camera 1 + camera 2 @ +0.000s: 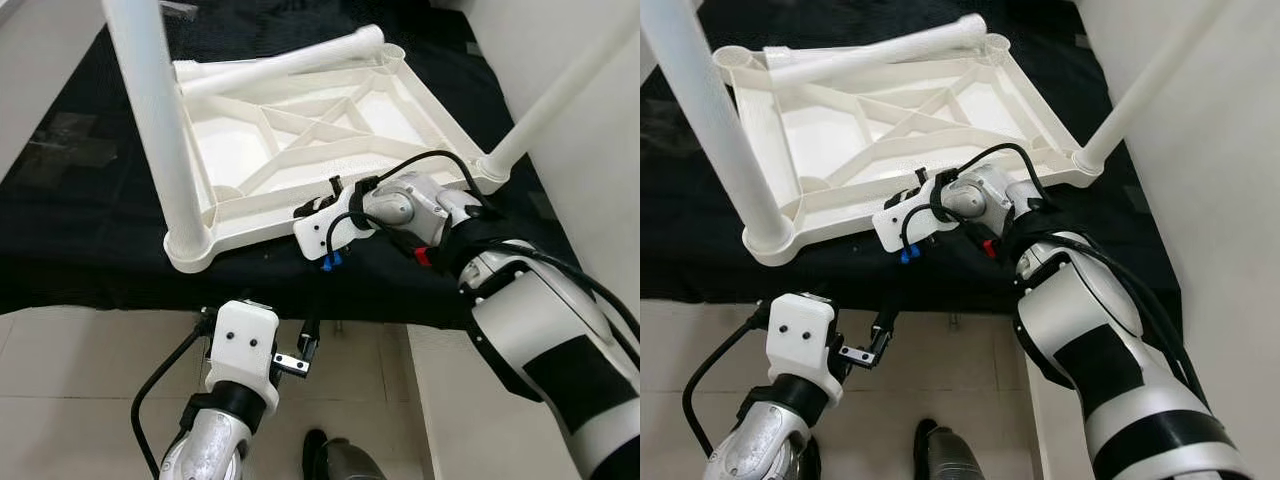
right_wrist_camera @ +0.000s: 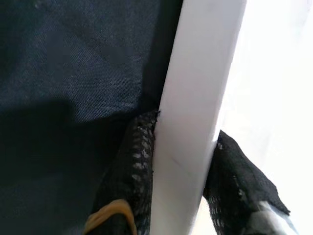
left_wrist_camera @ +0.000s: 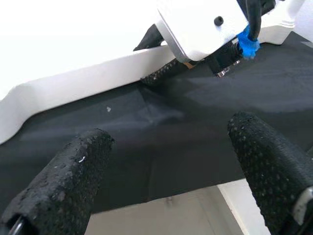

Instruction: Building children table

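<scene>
- Right gripper (image 2: 181, 171) clamps the near rim of the upturned tabletop (image 1: 300, 130); keep it steady.
- Left gripper (image 3: 166, 166), fingers spread and empty, hovers below that rim.
- Loose leg (image 1: 290, 62) lies across the far side.

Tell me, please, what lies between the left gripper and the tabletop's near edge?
Only bare black cloth lies between the open left gripper and the white tabletop, as the left wrist view shows.
</scene>
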